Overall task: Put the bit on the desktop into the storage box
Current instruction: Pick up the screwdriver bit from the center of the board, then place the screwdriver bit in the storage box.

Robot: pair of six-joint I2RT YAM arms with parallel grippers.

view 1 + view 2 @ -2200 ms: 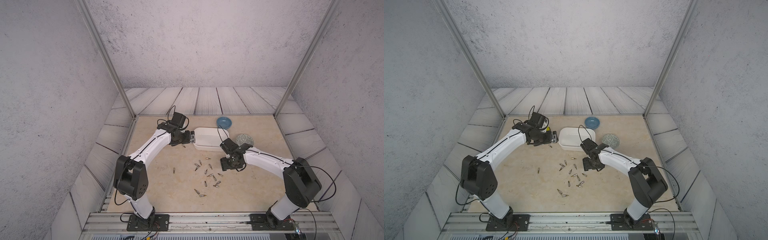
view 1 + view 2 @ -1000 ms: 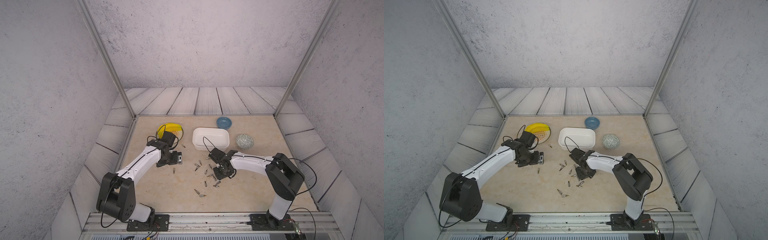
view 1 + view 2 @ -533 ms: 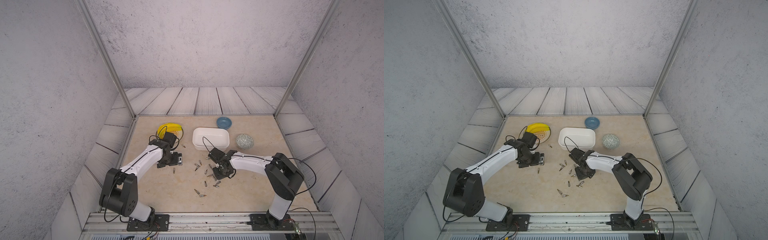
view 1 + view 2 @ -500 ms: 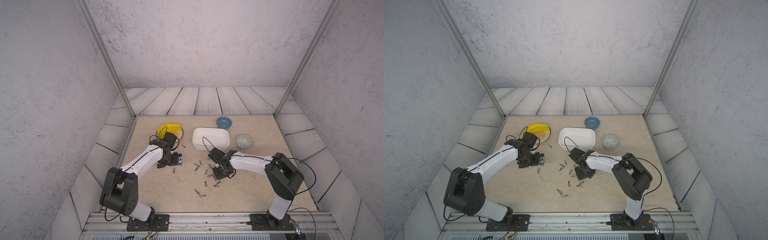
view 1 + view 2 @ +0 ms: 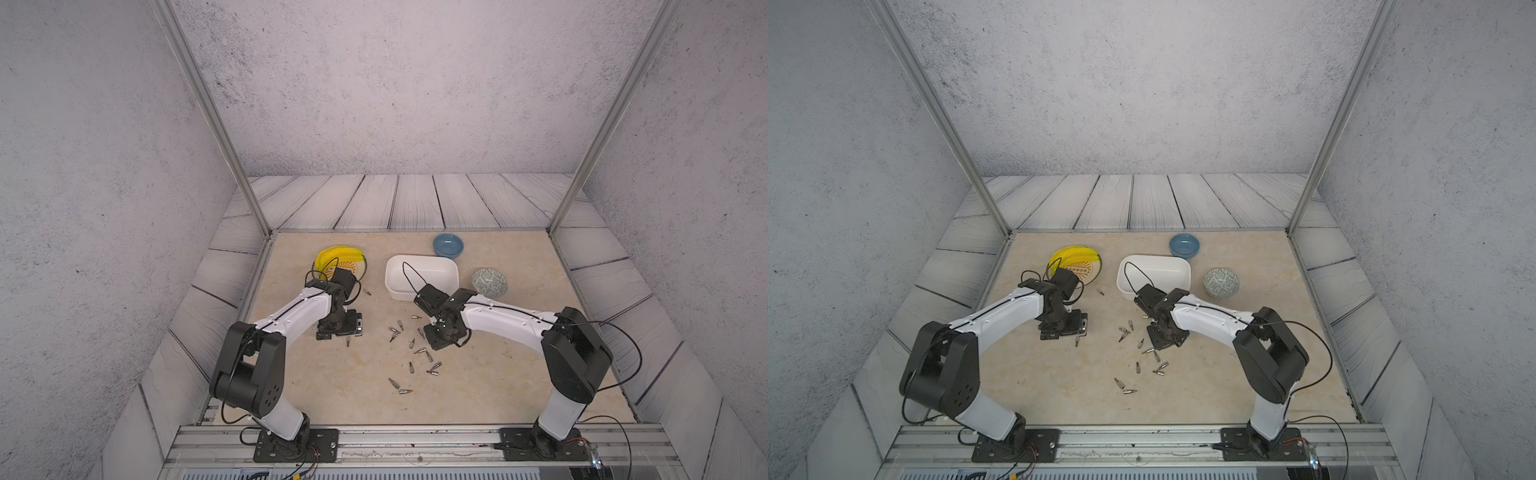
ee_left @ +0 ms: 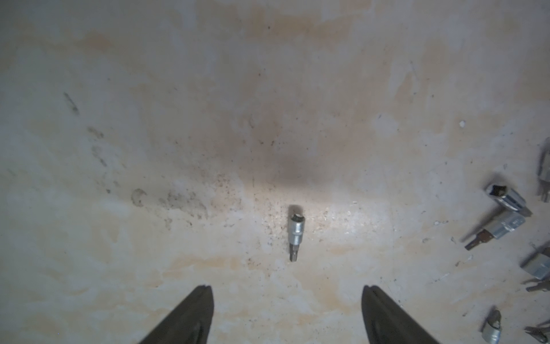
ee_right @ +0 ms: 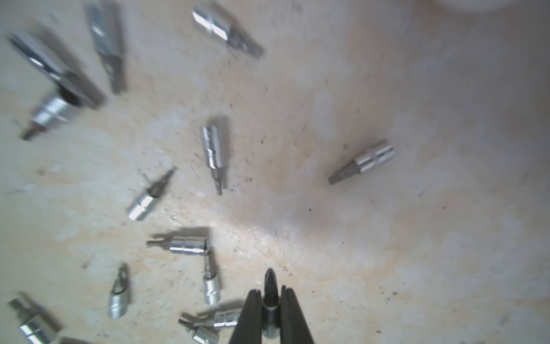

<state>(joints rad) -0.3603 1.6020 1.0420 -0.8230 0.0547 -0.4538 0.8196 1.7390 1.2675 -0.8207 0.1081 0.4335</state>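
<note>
Right gripper [image 7: 269, 293]: clamped on the held bit [image 7: 270, 286]. The dark tip is seen protruding past the fingertips, with the shank pinched between them. Whether it is clear of the desktop [image 5: 498, 374] cannot be told. Loose bits [image 7: 212, 155] are scattered just beside and ahead of this gripper. The box [image 5: 397, 291] lies near, beyond the wrist; its contents cannot be judged.

Left gripper [image 6: 286, 288]: spread wide, nothing held. The lone bit [image 6: 296, 230] lies flat just ahead of the fingertips, centred on the gap, with its tip pointed back at the gripper.

Step, as judged: on the right the grasp is made and the carry is pending; on the left, pre-grasp.

Next, right: a lift high enough to clear the box wall is called for, then release over the interior. Next, left: an advance and descent are needed until the fingers straddle the lone bit, then closure.

Views: the pinch is shown only by the right wrist view; in both top views it is hidden beneath the wrist. The box is made out clearly only in the top views. In a top view the lone bit [image 5: 347, 341] is a mere speck beside the left gripper; its orientation is read only from the left wrist view.
</note>
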